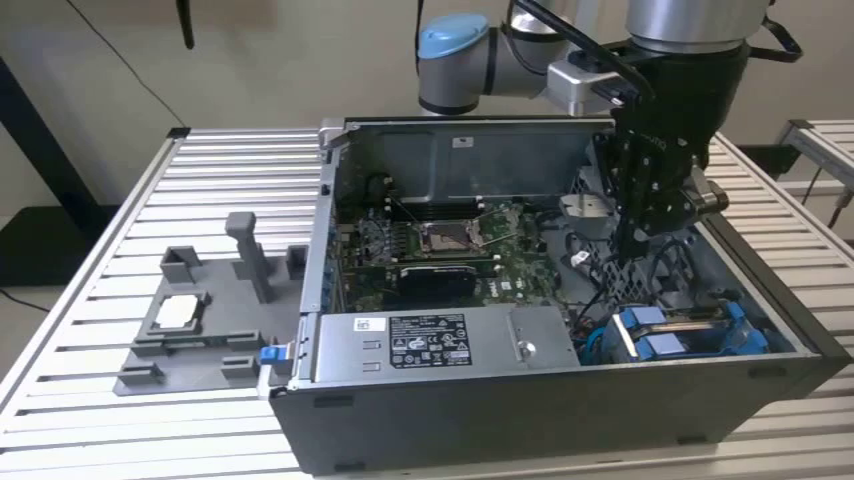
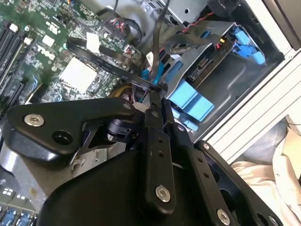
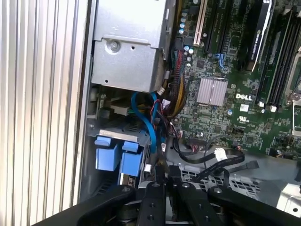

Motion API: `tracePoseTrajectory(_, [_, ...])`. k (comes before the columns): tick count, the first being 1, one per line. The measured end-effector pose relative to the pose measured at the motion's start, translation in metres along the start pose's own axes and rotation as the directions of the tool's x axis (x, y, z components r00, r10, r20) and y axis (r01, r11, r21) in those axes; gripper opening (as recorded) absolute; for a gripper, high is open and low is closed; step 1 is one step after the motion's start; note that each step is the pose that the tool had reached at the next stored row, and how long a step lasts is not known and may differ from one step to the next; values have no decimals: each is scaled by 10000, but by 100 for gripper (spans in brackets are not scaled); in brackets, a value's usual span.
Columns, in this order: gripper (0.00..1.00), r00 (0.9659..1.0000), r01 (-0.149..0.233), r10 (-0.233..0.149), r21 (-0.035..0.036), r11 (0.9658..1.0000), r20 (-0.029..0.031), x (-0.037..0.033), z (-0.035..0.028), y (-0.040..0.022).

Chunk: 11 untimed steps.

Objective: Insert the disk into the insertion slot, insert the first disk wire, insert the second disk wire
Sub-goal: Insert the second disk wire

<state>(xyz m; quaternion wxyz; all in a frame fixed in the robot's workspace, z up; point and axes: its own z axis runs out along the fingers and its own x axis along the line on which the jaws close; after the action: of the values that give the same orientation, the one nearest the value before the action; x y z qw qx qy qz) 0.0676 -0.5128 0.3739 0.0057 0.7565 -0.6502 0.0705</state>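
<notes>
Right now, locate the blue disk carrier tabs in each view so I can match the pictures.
Exterior view: blue carrier tabs sit in the drive cage at the case's front corner, toward the exterior view's right, below the claw.
Second wrist view: the tabs lie just beyond the claw's tip, in the grey cage.
First wrist view: the tabs sit beside the slatted table.
Shared landmark: the green motherboard.

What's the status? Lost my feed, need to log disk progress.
Gripper inside the case, shut on a black wire. Disk seated in the insertion slot, blue tabs showing. Loose cables crowd the bay.
</notes>
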Motion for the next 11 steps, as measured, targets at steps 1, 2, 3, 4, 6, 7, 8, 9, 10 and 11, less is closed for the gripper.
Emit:
tracePoseTrajectory(1, [16, 10000, 6, -6, -51, 10000, 8, 28, 7, -8])
tracePoseTrajectory(2, [16, 10000, 9, -9, -83, 10000, 13, 53, 14, -15])
tracePoseTrajectory(3, [16, 10000, 12, -11, -109, 9999, 17, 83, 20, -24])
tracePoseTrajectory(4, [16, 10000, 13, -12, -125, 9999, 21, 111, 27, -33])
tracePoseTrajectory(6, [16, 10000, 14, -13, -140, 9999, 28, 163, 40, -51])
tracePoseTrajectory(7, [16, 10000, 14, -13, -141, 9999, 32, 189, 46, -60])
tracePoseTrajectory(8, [16, 10000, 13, -12, -140, 9999, 38, 213, 54, -70])
tracePoseTrajectory(9, [16, 10000, 13, -12, -140, 9999, 44, 235, 60, -78])
tracePoseTrajectory(10, [16, 10000, 13, -12, -140, 9999, 49, 256, 65, -88])
tracePoseTrajectory(11, [16, 10000, 14, -14, -160, 9999, 56, 275, 69, -98])
